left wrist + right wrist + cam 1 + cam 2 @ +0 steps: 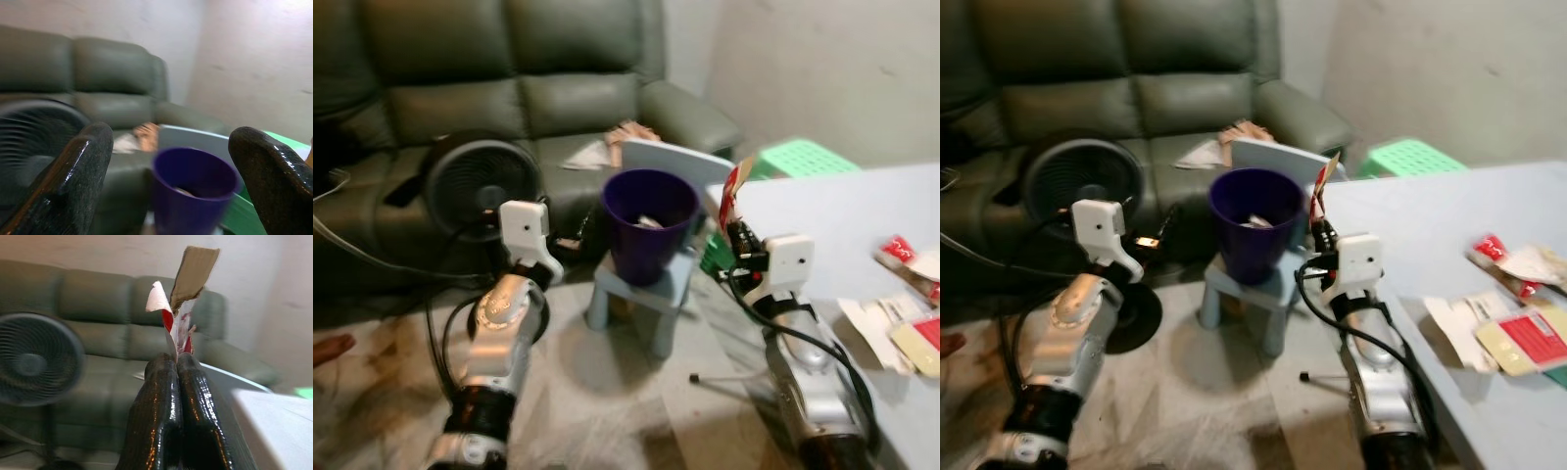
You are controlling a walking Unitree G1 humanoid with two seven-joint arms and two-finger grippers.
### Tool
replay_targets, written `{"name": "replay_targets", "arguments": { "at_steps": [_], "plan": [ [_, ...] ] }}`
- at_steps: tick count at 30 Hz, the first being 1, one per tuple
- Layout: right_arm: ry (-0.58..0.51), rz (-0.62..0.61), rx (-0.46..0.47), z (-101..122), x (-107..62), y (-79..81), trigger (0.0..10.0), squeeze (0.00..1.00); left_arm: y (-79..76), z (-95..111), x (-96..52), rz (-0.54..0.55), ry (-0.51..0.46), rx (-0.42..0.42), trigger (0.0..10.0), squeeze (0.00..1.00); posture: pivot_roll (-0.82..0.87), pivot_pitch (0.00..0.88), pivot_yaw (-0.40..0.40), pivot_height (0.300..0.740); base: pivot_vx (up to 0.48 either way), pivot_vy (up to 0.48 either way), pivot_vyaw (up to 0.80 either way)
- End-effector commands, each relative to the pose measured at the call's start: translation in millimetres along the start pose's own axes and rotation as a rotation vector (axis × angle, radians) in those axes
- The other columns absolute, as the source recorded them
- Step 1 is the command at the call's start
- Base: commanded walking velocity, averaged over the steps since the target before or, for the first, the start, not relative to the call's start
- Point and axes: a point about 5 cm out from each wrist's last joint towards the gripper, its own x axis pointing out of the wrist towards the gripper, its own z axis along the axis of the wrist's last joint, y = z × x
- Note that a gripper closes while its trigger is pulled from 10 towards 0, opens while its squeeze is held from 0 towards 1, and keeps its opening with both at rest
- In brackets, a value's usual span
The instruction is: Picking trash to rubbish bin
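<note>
A dark purple bin (648, 220) stands on a small light-blue stool (646, 294) in front of a sofa, with some trash inside it. My right gripper (734, 233) is shut on a red-and-white torn wrapper with a cardboard flap (183, 298), held upright just right of the bin, near the table's corner. My left gripper (171, 166) is open and holds nothing; it sits left of the bin, whose purple rim (195, 171) shows between its fingers (80, 169). More wrappers and papers (1518, 328) lie on the table's right side.
A grey-blue table (842, 215) fills the right. A black fan (481, 186) stands left of the bin, its cables trailing on the floor. A dark green sofa (509, 78) lies behind. A green plastic stool (808, 157) sits by the wall.
</note>
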Motion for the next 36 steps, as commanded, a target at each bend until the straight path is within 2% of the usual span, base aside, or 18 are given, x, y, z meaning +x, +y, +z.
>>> {"name": "replay_targets", "arguments": {
  "at_steps": [1, 5, 6, 8, 10, 14, 25, 36],
  "plan": [
    [0.016, -0.007, -0.011, -1.2, -0.9, -6.3, 10.0, 0.0, -9.9, -0.8, 1.7, -0.039, -0.001, -0.003, 10.0, 0.0, 0.07, 0.0, -0.059, 0.715, 0.0, 0.0, 0.8],
    [0.016, 0.013, -0.016, -1.7, -1.8, -5.1, 10.0, 0.0, -11.9, -0.5, 2.4, -0.063, 0.002, 0.011, 10.0, 0.0, 0.08, 0.0, -0.062, 0.715, 0.0, 0.0, 0.8],
    [0.007, 0.019, 0.014, -1.8, -2.5, -4.5, 10.0, 0.0, -11.8, -0.5, 3.3, -0.065, 0.005, 0.008, 10.0, 0.0, 0.08, 0.0, -0.06, 0.715, 0.0, 0.0, 0.72],
    [0.013, 0.016, 0.046, -2.4, -2.4, -5.4, 10.0, 0.0, -11.9, 0.6, 3.9, -0.07, 0.0, 0.008, 10.0, 0.0, 0.07, 0.002, -0.055, 0.715, 0.0, 0.0, 0.0],
    [0.021, 0.006, 0.002, -2.6, -1.9, -7.5, 10.0, 0.0, -12.4, 0.8, 3.9, -0.076, -0.002, -0.004, 10.0, 0.0, 0.07, 0.002, -0.055, 0.715, 0.0, 0.0, 0.0],
    [0.048, -0.031, 0.015, -5.5, -1.2, -11.9, 10.0, 0.0, -10.6, 0.3, 5.0, -0.056, 0.009, -0.018, 10.0, 0.0, 0.07, 0.018, -0.049, 0.715, 0.0, 0.0, 0.0],
    [0.044, 0.002, 0.013, -6.2, -2.1, -4.8, 10.0, 0.0, -9.3, 0.2, 5.4, -0.057, 0.017, -0.017, 10.0, 0.0, 0.07, 0.033, -0.048, 0.715, 0.0, 0.0, 0.0],
    [0.038, 0.007, 0.008, -4.2, 0.2, -5.8, 10.0, 0.0, -9.3, 0.9, 6.6, -0.06, 0.02, -0.019, 10.0, 0.0, 0.07, 0.041, -0.051, 0.715, 0.266, 0.0, 0.0]
  ]
}}
